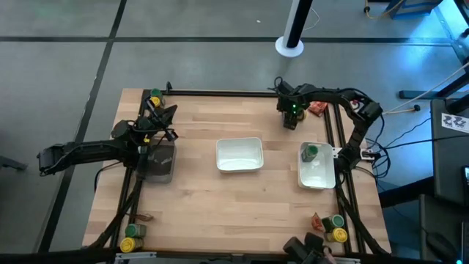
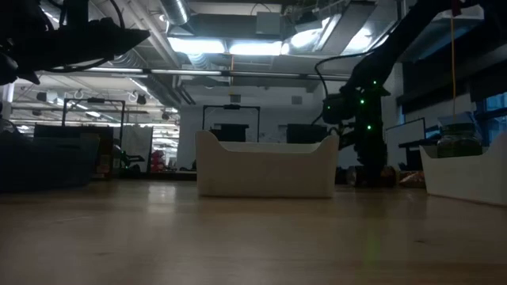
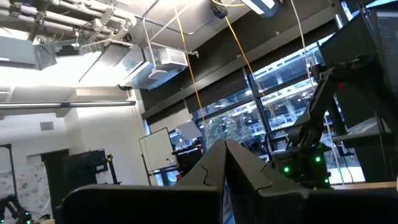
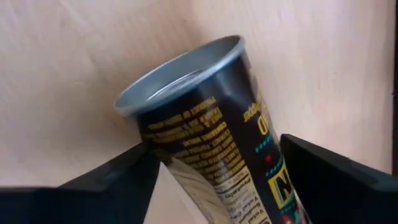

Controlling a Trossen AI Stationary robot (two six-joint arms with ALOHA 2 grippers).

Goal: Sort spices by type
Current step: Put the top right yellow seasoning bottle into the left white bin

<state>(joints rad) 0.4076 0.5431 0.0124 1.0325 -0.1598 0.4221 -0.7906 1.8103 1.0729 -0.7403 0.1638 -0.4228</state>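
Observation:
My right gripper (image 1: 292, 116) is at the table's far edge, pointing down, closing on a dark-labelled spice jar (image 4: 205, 124). The jar's silver end is in view and its lid is hidden. A green-lidded jar (image 1: 311, 152) stands in the right white tray (image 1: 316, 176). A red packet (image 1: 316, 108) lies on the table just right of the right gripper. More jars and packets sit at the near right corner (image 1: 335, 227), the near left corner (image 1: 132, 236) and the far left corner (image 1: 154, 96). My left gripper (image 1: 167, 121) is shut and hovers over the far end of the grey bin (image 1: 157, 163). My right gripper (image 4: 217, 165) has the jar's side wall (image 4: 186, 155) between its two fingers, one on each side of the label. The fingers come from above, pointing down. The jar sits tilted between the fingers, silver end (image 4: 180, 74) in view; whether it touches the wood I cannot tell.
An empty white tray (image 1: 239, 154) sits mid-table. A black frame rail runs along the far edge (image 1: 220, 92) and down both sides. Bare wood lies between the trays and along the near side.

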